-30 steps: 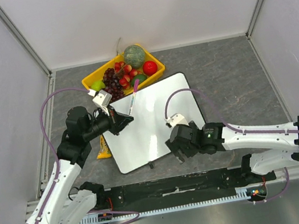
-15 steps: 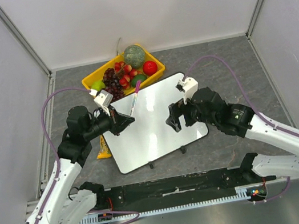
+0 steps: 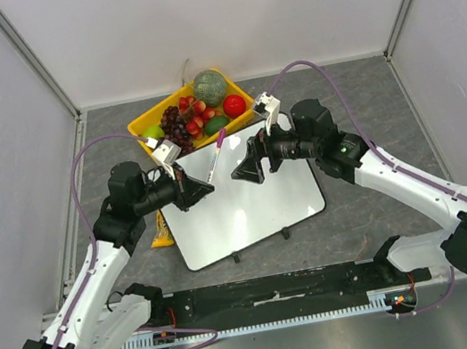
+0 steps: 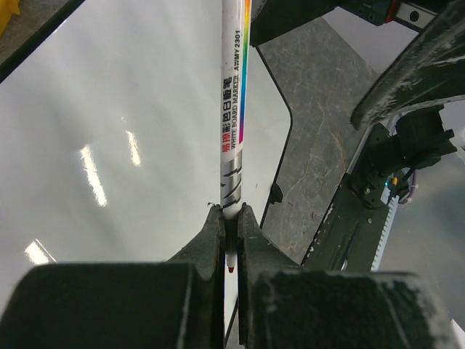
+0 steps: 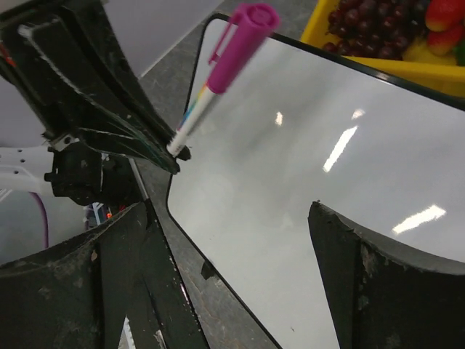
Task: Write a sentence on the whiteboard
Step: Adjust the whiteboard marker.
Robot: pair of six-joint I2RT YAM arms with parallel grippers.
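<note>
The whiteboard (image 3: 251,194) lies flat and skewed at mid-table (image 3: 356,99), just in front of a yellow fruit tray (image 3: 139,122). The left gripper (image 3: 200,187), jaws clamped on a magenta-capped marker (image 3: 213,148), hangs over its far left corner. The right gripper (image 3: 245,172), jaws spread wide and empty, faces the cap.

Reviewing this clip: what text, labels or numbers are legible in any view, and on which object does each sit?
"WHITE BOARD MARKER AWMY2301": printed along the white barrel of the pink-capped marker clamped in the left gripper.
A line of Chinese characters beside it on the same barrel: too fine to read reliably.
The large glossy white whiteboard: no writing on it.
</note>
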